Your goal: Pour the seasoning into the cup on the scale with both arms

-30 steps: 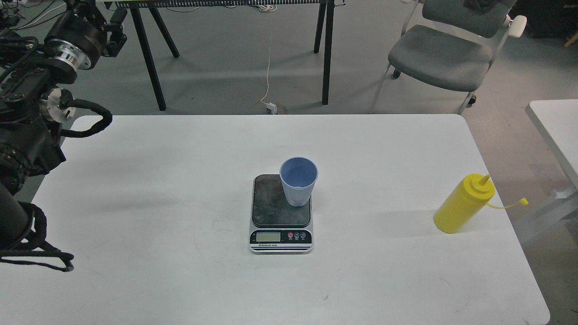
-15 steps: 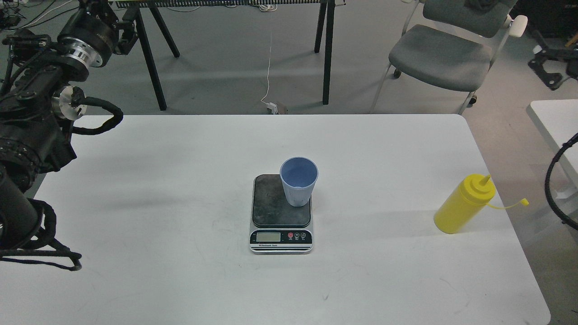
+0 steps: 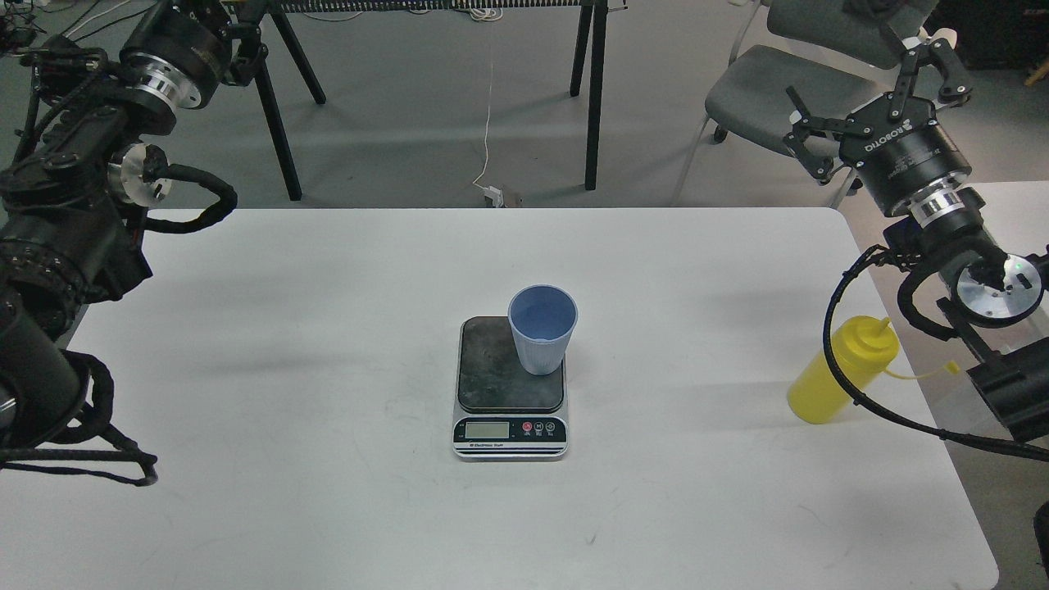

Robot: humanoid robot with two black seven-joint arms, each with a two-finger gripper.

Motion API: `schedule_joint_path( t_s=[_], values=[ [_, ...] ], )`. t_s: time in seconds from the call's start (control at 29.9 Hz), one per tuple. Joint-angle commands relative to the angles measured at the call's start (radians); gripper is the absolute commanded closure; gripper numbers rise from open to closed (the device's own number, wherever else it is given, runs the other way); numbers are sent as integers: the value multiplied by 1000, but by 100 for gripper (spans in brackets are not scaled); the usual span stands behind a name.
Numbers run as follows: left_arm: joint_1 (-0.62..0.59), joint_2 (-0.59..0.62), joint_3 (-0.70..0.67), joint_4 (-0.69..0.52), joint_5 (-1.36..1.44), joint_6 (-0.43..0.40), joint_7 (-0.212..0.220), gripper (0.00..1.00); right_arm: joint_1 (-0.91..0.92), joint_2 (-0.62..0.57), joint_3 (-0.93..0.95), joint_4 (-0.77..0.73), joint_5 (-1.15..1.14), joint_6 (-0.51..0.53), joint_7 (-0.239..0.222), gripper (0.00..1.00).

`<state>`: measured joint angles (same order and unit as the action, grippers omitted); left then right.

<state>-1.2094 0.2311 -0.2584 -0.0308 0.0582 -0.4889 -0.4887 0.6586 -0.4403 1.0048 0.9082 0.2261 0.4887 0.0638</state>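
Observation:
The light-blue ribbed cup (image 3: pixel 541 329) stands upright on the back right of the scale (image 3: pixel 492 373), which lies mid-table with its display toward me. The yellow squeeze bottle (image 3: pixel 837 375) stands near the table's right edge, with its cap strap hanging to the right. My right gripper (image 3: pixel 852 74) is open and empty. It is held high beyond the table's far right corner, well above and behind the bottle. A cable of the right arm crosses in front of the bottle. My left gripper (image 3: pixel 243 37) is raised at the top left, dark and partly cut off by the frame.
The white table (image 3: pixel 246 344) carries only the scale, cup and bottle. A grey chair (image 3: pixel 799 98) stands behind the far right corner. Black table legs (image 3: pixel 274 123) stand at the back. A second white table (image 3: pixel 1004 217) is at the right.
My right arm has swung into view from the right and risen, with its gripper open above the far right corner. My left arm has moved up and slightly right. Cup, scale and bottle have not moved.

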Motion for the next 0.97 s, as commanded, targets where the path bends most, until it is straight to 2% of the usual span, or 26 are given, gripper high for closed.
schedule_joint_path(
  t_s=[0.0,0.5,0.94],
  values=[
    [1,-3,-1,0,0,0,0,6,1,12,0,3,-1,0,2,0],
    [10,-3,2,0,0,0,0,5,-1,20,-2,-22,-2,0,1,0],
    [11,-13,11,-1,0,0,0,2,4,88,-2,-41,-2,0,-2,0]
  ],
)
